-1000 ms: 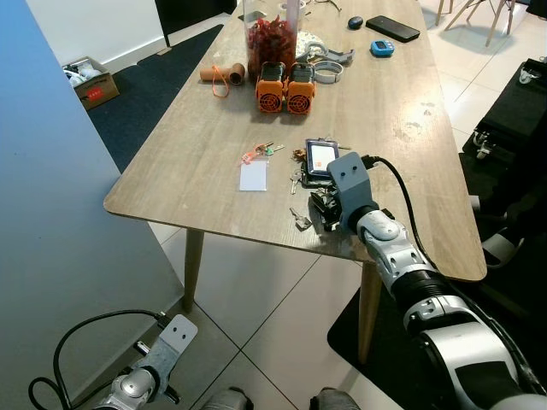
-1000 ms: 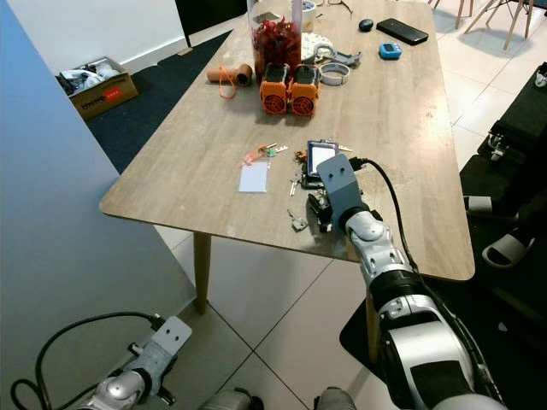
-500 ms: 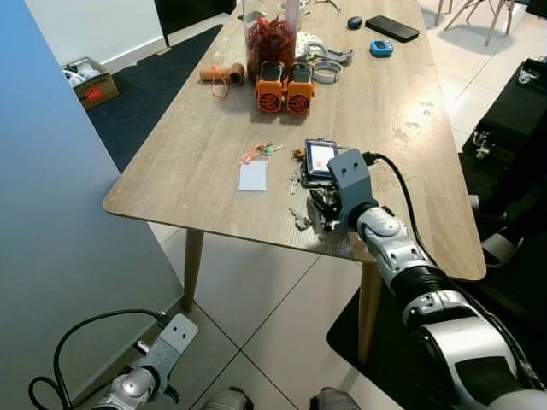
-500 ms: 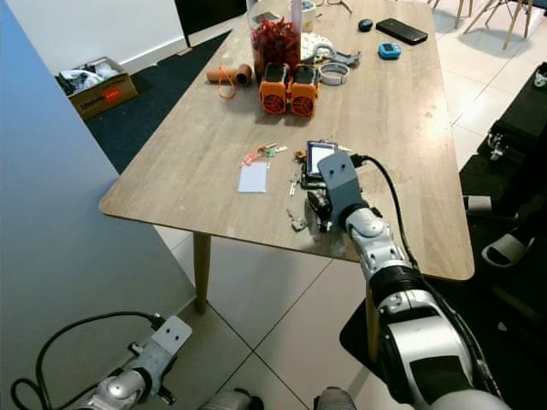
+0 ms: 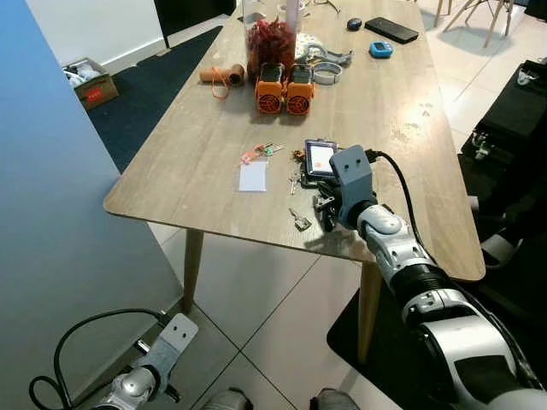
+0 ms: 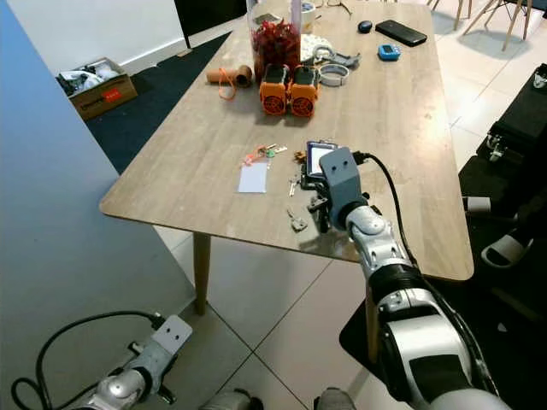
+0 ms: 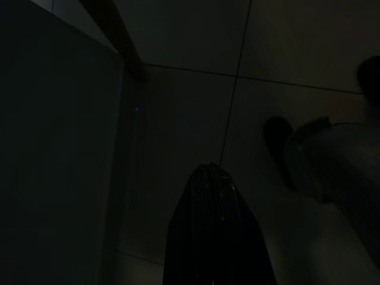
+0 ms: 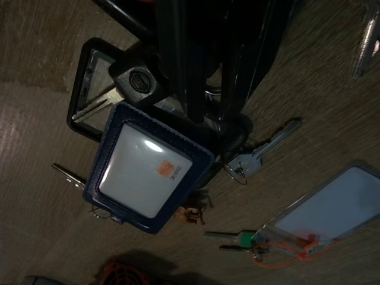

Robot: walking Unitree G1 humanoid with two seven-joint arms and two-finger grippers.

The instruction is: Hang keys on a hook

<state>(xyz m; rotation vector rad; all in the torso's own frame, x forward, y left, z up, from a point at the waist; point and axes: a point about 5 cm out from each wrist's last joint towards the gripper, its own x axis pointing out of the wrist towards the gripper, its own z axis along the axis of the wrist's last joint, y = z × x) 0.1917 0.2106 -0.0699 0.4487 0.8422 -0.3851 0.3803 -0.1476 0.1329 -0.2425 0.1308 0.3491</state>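
Observation:
A bunch of keys [image 5: 301, 175] lies on the wooden table [image 5: 214, 128] near its front edge. It carries a dark blue card holder [image 8: 142, 172], a black fob [image 8: 139, 80] and a silver key [image 8: 267, 148]. My right gripper [image 5: 326, 210] is down on the near side of this bunch. In the right wrist view its fingers [image 8: 181, 71] stand a little apart over the key ring, not shut on it. A single loose key [image 5: 299, 221] lies just left of the gripper. My left gripper [image 5: 158, 371] hangs idle low by the floor.
A white card [image 5: 253, 176] with an orange tag and small green key [image 5: 261, 154] lies left of the bunch. Two orange battery packs [image 5: 285, 87], a jar [image 5: 272, 38] and a phone [image 5: 391, 28] stand farther back. A blue-grey wall panel [image 5: 51, 213] rises at left.
My right gripper has shifted slightly away from the table's front edge, toward the card holder. The loose key and white card have not moved.

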